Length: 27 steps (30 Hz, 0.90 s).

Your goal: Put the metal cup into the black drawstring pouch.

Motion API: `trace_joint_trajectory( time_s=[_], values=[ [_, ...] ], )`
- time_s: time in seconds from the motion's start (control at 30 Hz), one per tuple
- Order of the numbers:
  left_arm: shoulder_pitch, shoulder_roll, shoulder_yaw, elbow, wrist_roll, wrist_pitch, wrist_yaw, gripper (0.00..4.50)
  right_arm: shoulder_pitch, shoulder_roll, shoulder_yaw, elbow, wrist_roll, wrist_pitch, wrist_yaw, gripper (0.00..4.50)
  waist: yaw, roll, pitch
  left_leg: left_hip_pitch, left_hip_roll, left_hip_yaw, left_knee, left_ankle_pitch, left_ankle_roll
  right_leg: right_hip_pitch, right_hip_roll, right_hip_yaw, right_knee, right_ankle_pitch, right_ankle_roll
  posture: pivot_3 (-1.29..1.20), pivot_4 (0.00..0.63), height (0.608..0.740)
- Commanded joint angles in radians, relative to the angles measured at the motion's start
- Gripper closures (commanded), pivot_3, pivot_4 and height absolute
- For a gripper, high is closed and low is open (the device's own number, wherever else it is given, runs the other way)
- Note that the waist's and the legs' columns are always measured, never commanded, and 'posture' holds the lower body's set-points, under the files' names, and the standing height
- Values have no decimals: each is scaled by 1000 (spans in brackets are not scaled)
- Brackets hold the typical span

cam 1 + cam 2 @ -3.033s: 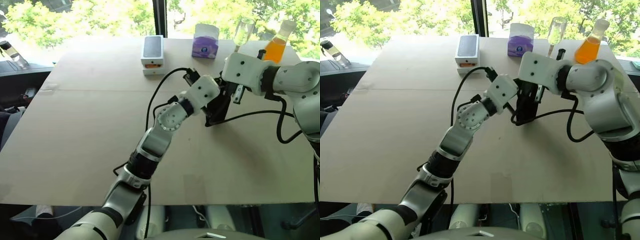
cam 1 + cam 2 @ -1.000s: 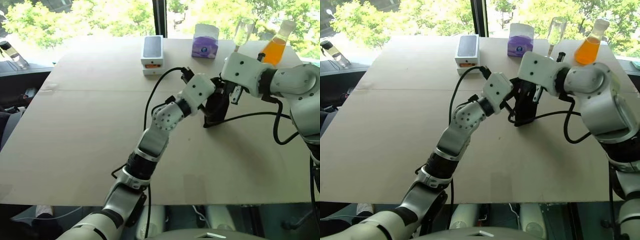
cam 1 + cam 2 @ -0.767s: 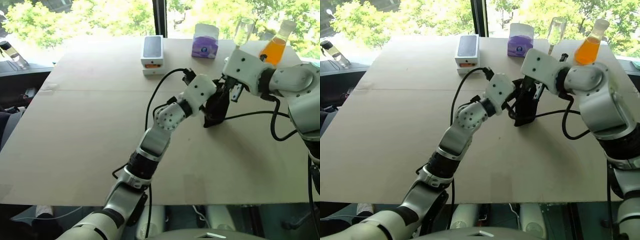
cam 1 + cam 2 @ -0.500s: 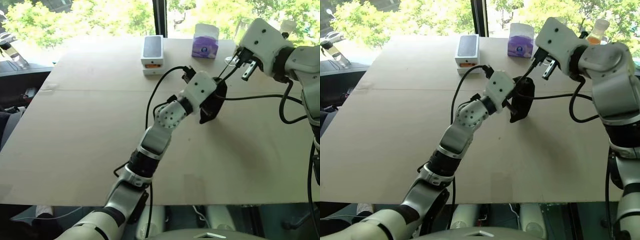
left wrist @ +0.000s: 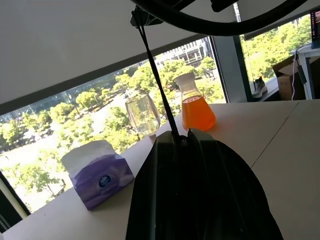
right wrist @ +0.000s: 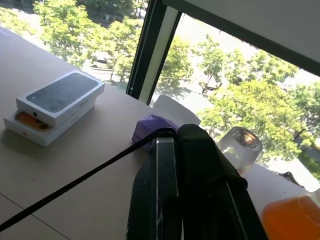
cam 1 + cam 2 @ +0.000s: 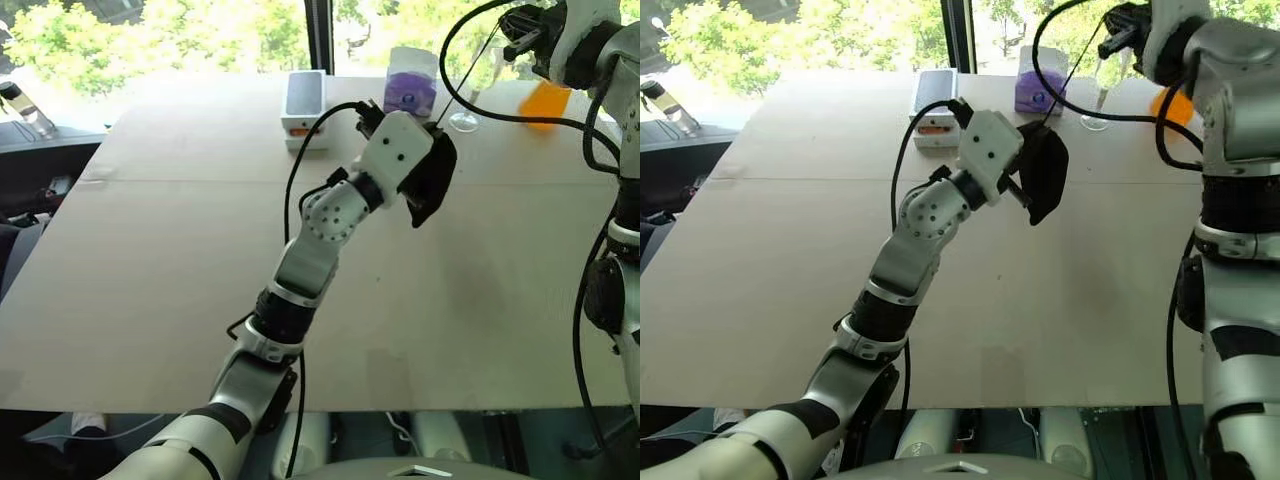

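Centre frame: my left gripper (image 7: pixel 428 190) is clamped on the pouch (image 7: pixel 432 180), lifted clear of the table (image 7: pixel 150 250).
Upper right: my right gripper (image 7: pixel 512 28) is pinched on the cord (image 7: pixel 470 72), pulled taut.
I cannot see the cup.
Far edge: box (image 7: pixel 305 105), tissues (image 7: pixel 410 88), glass (image 7: pixel 466 112), orange flask (image 7: pixel 545 100).

The scene holds one black drawstring pouch (image 7: pixel 432 182), one tissue box (image 7: pixel 410 88), one wine glass (image 5: pixel 142 114), one flask of orange liquid (image 5: pixel 196 106), and apparently two stacked boxes (image 6: pixel 52 106) near the table's (image 7: pixel 160 250) far edge.
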Motion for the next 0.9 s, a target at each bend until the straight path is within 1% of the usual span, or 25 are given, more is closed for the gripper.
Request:
trace_joint_trajectory(
  time_s=[0.03,0.13,0.2,0.27,0.37,0.43,0.5,0.57,0.63,0.67,0.7,0.77,0.83,0.9],
  values=[
    [117,54,-15,34,21,89,-22,4373,-67,-77,-257,-50,2,-1,-196,4500,1,0,0,0,0,0,0,0,0,0,0,0,0,0,0,0,150,737],
    [153,81,-26,12,31,119,-30,4373,-9,-64,-312,-67,41,28,-258,4500,0,0,0,-1,0,0,0,0,0,-1,-1,0,0,0,0,0,150,737],
    [169,99,-27,-5,25,139,-37,4373,45,-70,-321,-86,54,33,-279,4500,1,1,0,-1,-1,0,-1,0,0,0,-1,0,0,0,0,0,150,737],
    [173,123,-23,-20,15,144,-50,4373,133,-81,-308,-125,61,38,-282,4500,0,1,0,0,-1,0,-1,0,0,-1,-1,0,0,0,0,0,150,737],
    [159,166,-19,-49,-9,152,-110,4373,285,-103,-256,-213,69,38,-239,4500,1,1,0,0,-1,0,-1,0,0,-1,-1,0,0,0,0,0,150,737],
    [133,245,-35,-89,-2,133,-190,4373,360,-101,-258,-276,95,64,-223,4500,-1,1,0,0,-1,0,-1,0,0,-1,-1,0,0,0,0,0,150,737],
    [78,385,-83,-124,90,55,-272,4373,419,-95,-270,-328,113,84,-230,4500,-8,2,0,0,-1,1,-1,0,0,-1,0,1,0,0,0,0,150,737],
    [22,498,-101,-137,136,34,-337,4373,468,-80,-279,-385,149,111,-230,4500,-13,2,0,1,0,2,-1,0,0,-2,1,2,1,0,0,0,150,737],
    [-9,581,-128,-124,173,-7,-386,4373,519,-65,-279,-435,181,135,-235,4500,-16,5,-1,1,1,2,-1,0,0,-2,2,2,1,0,0,0,150,737],
    [-14,601,-138,-118,181,-18,-401,4373,538,-61,-277,-452,192,142,-236,4500,-17,5,-1,1,1,2,-1,0,0,-2,2,3,1,0,0,0,150,737],
    [-17,614,-149,-110,190,-33,-410,4373,563,-60,-270,-468,201,145,-232,4500,-17,5,-2,1,0,2,-1,0,0,-1,2,3,1,0,0,0,150,737],
    [11,590,-198,-73,220,-51,-396,4373,666,-54,-246,-501,200,128,-220,4500,-4,4,-2,1,0,2,-1,0,0,-1,1,2,0,0,0,0,150,737],
    [51,550,-253,-33,248,-70,-372,4373,772,-58,-212,-524,199,100,-194,4500,4,5,-2,1,0,1,-1,-1,1,0,1,1,-2,0,0,0,150,737],
    [78,502,-292,9,265,-80,-351,4373,868,-85,-161,-536,176,49,-168,4500,8,4,-2,0,-1,1,0,-1,2,0,1,1,-2,0,0,0,150,737]
  ],
)
